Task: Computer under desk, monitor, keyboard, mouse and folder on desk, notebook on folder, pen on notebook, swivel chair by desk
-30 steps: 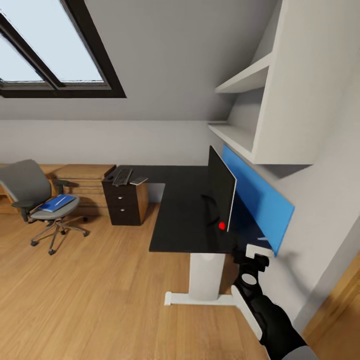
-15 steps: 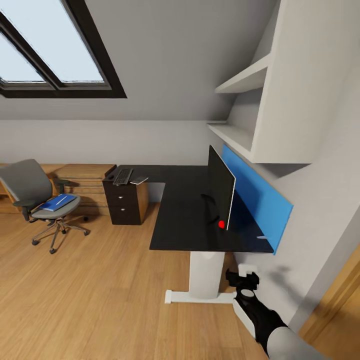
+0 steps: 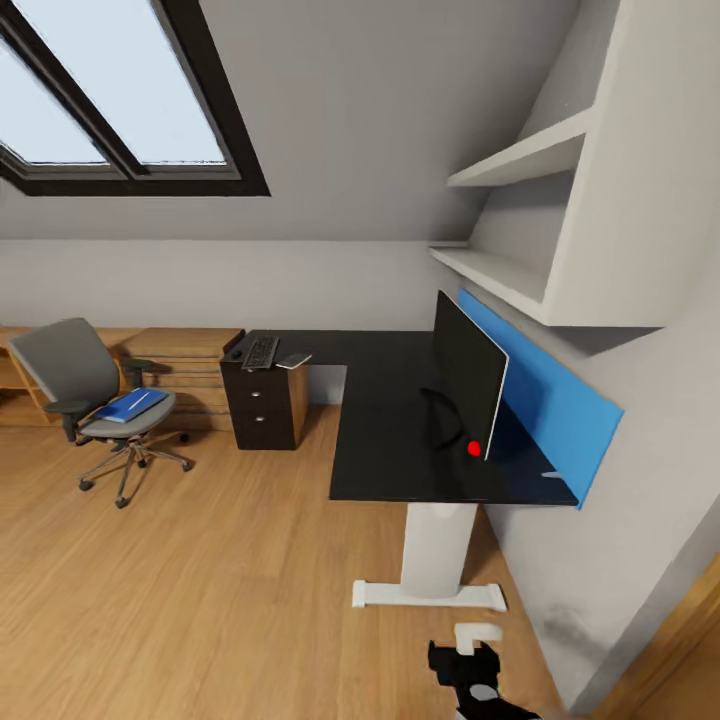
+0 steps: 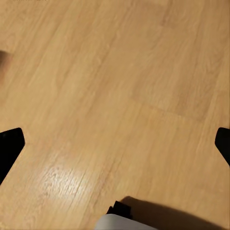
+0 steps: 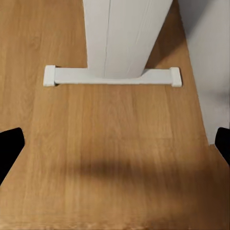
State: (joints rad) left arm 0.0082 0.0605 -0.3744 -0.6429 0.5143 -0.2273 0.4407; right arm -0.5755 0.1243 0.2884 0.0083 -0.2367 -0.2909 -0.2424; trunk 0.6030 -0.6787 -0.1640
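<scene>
head view: right claw (image 3: 470,665) low, desk (image 3: 400,440) well beyond.

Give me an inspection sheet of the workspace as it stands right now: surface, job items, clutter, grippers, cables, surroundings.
Surface: desk, glossy black L-shaped top on a white pedestal leg.
Job items: monitor upright on the desk; keyboard and mouse at the far end, above the drawer unit; a small flat grey item lies beside the keyboard; folder on the swivel chair, apart from the desk.
Clutter: nothing seen.
Grippers: right gripper low over the floor; both wrist views show fingertips spread wide, nothing held.
Cables: nothing seen.
Surroundings: skylight, white shelves, blue wall panel, wood floor.
</scene>
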